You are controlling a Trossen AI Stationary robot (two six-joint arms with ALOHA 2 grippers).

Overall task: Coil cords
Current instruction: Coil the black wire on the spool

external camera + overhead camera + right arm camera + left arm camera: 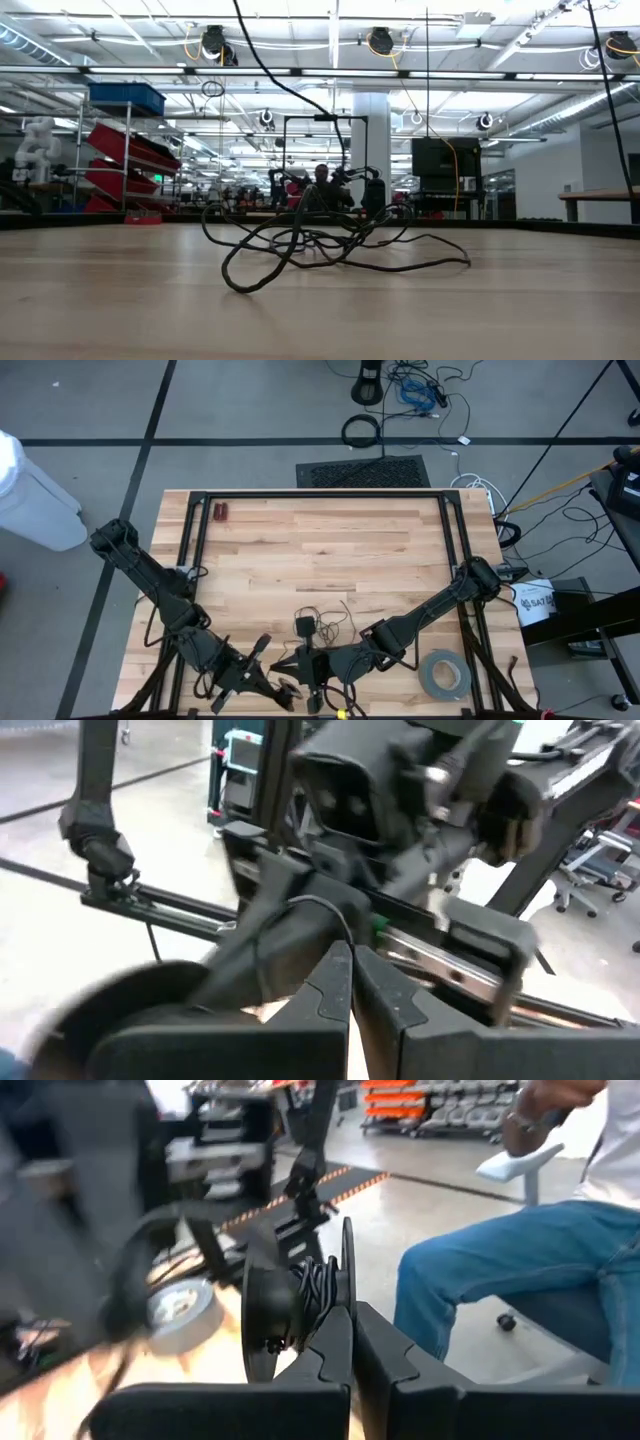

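Observation:
The thin black cord (335,615) lies in loose strands on the wooden table (330,540), near its near edge; the low view shows it as a low tangle (330,235). Part of it is wound on a small black spool (300,1295). Both arms meet over the near edge. My left gripper (350,1325) is shut on the spool. Close beside it my right gripper (350,955) is shut, with a strand of the cord (315,902) arching to its tips. In the right wrist view the spool (130,1010) shows blurred nearby. My left gripper pinches the rim of one thin flange of the spool (347,1275) between its two fingertips. The spool stands on edge beyond the fingers, lifted off the table, with the cord wound between its flanges. My right gripper pinches a single strand of the cord (345,932) at its fingertips. The strand curves slack away from the fingers toward the spool.
A grey tape roll (445,675) lies at the near right of the table. Small red things (220,512) lie at the far left corner. A person in blue jeans (520,1270) sits beyond the near edge.

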